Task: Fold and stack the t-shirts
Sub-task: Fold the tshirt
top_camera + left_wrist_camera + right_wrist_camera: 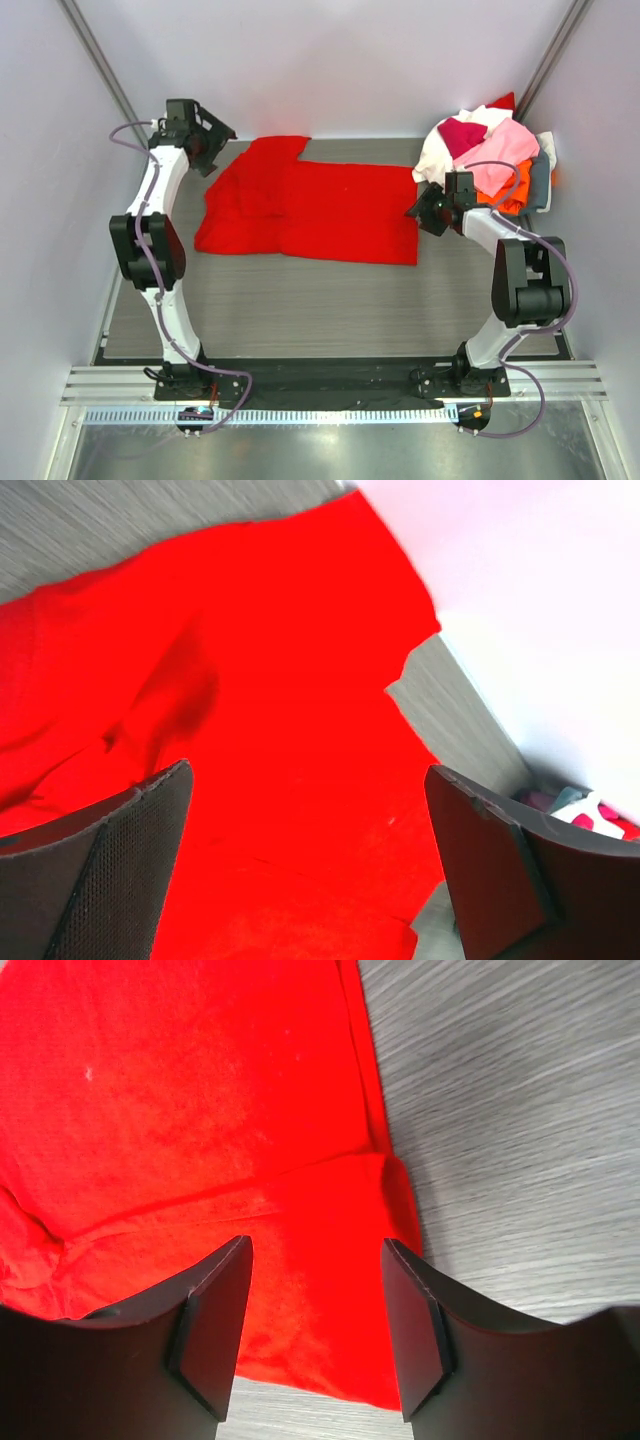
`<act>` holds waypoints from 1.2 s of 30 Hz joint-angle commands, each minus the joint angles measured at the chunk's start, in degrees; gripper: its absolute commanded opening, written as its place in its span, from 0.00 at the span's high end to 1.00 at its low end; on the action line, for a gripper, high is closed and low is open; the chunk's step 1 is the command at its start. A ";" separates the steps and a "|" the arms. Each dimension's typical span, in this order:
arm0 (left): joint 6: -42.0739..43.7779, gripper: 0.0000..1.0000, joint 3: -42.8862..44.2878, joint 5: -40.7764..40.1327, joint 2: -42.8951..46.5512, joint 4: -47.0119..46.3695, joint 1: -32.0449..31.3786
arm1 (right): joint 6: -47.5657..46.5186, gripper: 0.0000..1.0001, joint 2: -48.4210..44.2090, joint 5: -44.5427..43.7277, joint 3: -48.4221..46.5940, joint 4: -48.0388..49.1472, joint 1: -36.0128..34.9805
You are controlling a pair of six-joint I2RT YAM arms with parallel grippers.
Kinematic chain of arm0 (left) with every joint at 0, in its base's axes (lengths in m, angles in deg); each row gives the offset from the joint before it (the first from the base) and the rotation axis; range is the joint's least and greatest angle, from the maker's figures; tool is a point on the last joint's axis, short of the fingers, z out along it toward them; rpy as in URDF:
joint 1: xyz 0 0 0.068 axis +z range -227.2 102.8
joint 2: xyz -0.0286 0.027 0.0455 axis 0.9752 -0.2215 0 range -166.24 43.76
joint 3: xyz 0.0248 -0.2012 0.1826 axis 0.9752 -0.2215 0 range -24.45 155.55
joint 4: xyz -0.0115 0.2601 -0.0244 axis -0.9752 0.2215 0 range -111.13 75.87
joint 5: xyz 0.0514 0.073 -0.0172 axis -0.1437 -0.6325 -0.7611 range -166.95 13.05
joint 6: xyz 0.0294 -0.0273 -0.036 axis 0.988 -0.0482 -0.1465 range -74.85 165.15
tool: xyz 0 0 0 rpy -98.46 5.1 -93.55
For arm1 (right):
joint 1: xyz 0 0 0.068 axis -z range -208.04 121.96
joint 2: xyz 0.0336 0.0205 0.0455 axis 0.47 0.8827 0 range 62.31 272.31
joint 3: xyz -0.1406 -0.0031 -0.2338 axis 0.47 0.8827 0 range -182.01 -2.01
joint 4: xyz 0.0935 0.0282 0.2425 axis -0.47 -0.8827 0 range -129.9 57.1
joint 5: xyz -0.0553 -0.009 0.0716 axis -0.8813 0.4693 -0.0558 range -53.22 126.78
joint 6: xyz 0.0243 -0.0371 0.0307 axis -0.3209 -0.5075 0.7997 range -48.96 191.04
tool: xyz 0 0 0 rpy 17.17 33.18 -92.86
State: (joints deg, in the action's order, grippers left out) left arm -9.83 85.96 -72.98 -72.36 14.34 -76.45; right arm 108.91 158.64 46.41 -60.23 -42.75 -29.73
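A bright red t-shirt (310,210) lies spread on the grey table, partly folded, its sleeve end at the left. My left gripper (212,150) hovers open over the shirt's far left corner; the left wrist view shows red cloth (290,730) between the spread fingers, not held. My right gripper (425,210) is open over the shirt's right edge; the right wrist view shows the shirt's hem corner (330,1260) between the fingers, not gripped. A pile of other t-shirts, pink (505,160), white (440,150), magenta (462,135) and orange (513,190), sits at the far right.
The pile rests on the table against the right wall. White walls close in the table at the back and both sides. A metal rail (330,385) runs along the near edge by the arm bases.
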 commanded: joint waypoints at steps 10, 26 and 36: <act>-4.78 0.00 -33.78 -0.66 27.57 -9.06 3.72 | 6.69 0.39 -24.41 -3.83 18.30 7.12 -0.15; -10.32 0.00 -67.77 0.69 47.73 -19.11 5.84 | 28.04 0.45 -34.91 -18.50 36.68 15.99 -13.49; -10.41 0.00 -69.63 -2.21 49.41 -17.19 5.84 | 38.15 0.46 -27.17 -27.81 39.58 22.94 -15.45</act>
State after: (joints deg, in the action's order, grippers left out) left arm -19.43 15.69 -73.16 -24.29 -1.60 -70.48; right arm 141.84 130.67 25.17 -21.63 -24.26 -44.88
